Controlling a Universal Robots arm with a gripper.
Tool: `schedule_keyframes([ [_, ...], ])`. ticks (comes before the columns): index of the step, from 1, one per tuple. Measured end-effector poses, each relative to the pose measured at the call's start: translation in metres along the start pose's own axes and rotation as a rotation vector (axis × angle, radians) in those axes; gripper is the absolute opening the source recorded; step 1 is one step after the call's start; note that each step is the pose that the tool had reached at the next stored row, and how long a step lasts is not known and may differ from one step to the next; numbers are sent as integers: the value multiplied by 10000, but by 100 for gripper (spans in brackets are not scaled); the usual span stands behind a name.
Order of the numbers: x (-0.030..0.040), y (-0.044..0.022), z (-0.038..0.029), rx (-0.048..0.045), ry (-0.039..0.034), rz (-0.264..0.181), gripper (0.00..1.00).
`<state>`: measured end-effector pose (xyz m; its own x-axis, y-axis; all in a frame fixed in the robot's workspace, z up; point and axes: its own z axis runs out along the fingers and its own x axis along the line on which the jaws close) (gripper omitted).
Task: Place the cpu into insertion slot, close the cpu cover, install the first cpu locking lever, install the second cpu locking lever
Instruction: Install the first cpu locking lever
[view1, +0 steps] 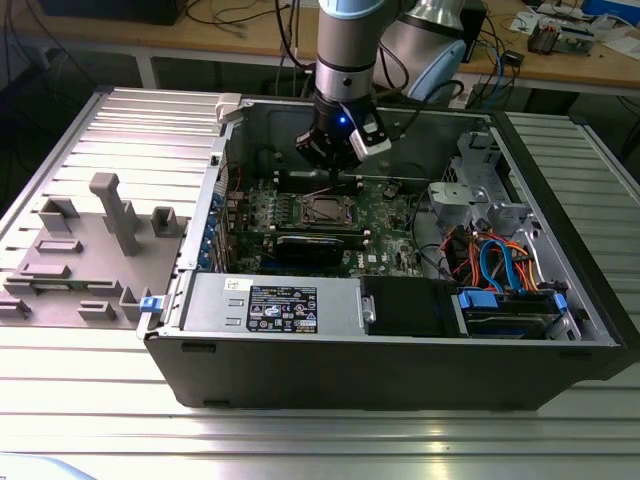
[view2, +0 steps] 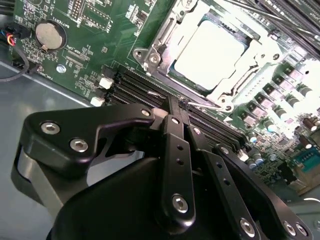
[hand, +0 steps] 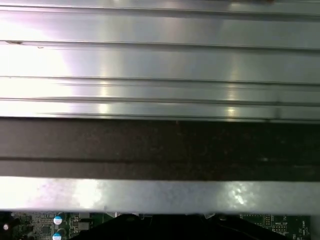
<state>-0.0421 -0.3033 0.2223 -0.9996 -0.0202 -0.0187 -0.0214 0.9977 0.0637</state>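
Silvery metal is framing the cpu (view2: 209, 52), which is lying flat in the insertion slot (view2: 150, 59) on the green motherboard (view2: 95, 30), its pale lid facing up; being square, it has no long axis to speak of, and in the second wrist view two of its edges are running parallel to the long black memory slots (view2: 135, 87) just beside the socket. The cpu cover (view2: 250, 55) is sitting down around the chip as a bright frame, with a thin wire locking lever standing out from the socket over the memory slots; I cannot tell whether the other is latched. In the exterior view the socket (view1: 327, 208) is showing near the middle of the board inside the open computer case (view1: 400, 370), which is resting on a ribbed aluminium table (view1: 100, 420). The gripper (view2: 176, 111) is hanging over the memory slots just beside the socket, its black fingers (view2: 177, 150) drawn together with nothing between them. A round coin battery (view2: 50, 35) is sitting well apart from the socket. In the exterior view a grey fixture block (view1: 90, 250) is lying beside the case towards the exterior view's left.
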Motion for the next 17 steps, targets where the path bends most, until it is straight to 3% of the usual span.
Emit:
schedule_keyframes([
  [9, -66, -9, 71, -47, -9, 110, 11],
  [17, -69, -14, 140, -46, -10, 138, 11],
])
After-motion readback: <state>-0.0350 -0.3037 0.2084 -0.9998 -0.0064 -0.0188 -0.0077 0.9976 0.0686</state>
